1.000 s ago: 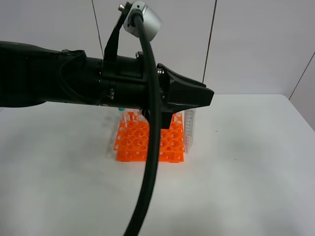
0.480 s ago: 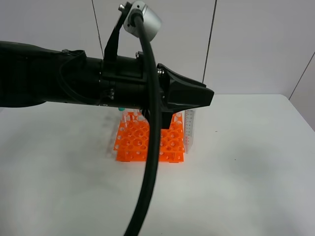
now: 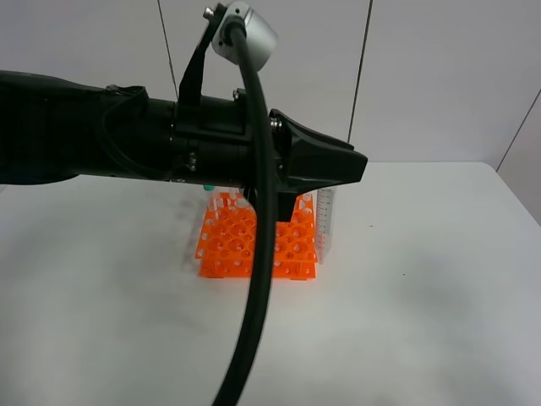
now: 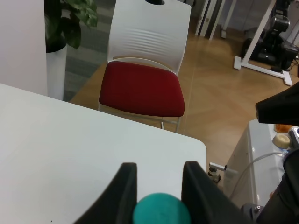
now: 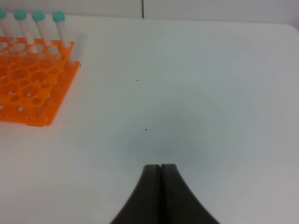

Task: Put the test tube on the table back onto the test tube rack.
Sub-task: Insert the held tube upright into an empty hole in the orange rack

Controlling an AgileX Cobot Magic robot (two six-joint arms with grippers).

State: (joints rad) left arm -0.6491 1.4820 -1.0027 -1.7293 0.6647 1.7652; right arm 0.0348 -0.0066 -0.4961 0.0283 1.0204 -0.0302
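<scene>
**Left claw** [image 4: 160, 169]: clamped on the test tube [image 4: 161, 211]. In the wrist view the teal cap sits between the two black fingers [image 4: 127, 186], set back from the tips toward the palm. A finger stands close on either side of it. The frame edge cuts off the cap's lower part, and the tube body is out of sight here.

**High view:** the left claw lies horizontal, raised above the test tube rack [image 3: 226, 247].
- A clear tube body with printed marks hangs upright directly beneath the claw, just off the rack's edge on the fingertip side. It appears to be the same tube.
- The claw hides its top.
- Its lower end shows partway up beside the rack, above its base. It hangs clear of the rack and the table [image 3: 439, 288].
- One teal cap [image 3: 207, 185] peeks out beneath the arm on the wrist side of the claw.
- A black cable [image 3: 264, 254] drapes down from the arm across the front of the rack.

**Right claw** [image 5: 160, 167]: fingers pressed flat together with nothing between them, over bare table. The rack lies ahead of it and off to one side, well apart. Four capped tubes [image 5: 43, 29] stand upright along the rack's far row. The held test tube does not show in this view.
</scene>
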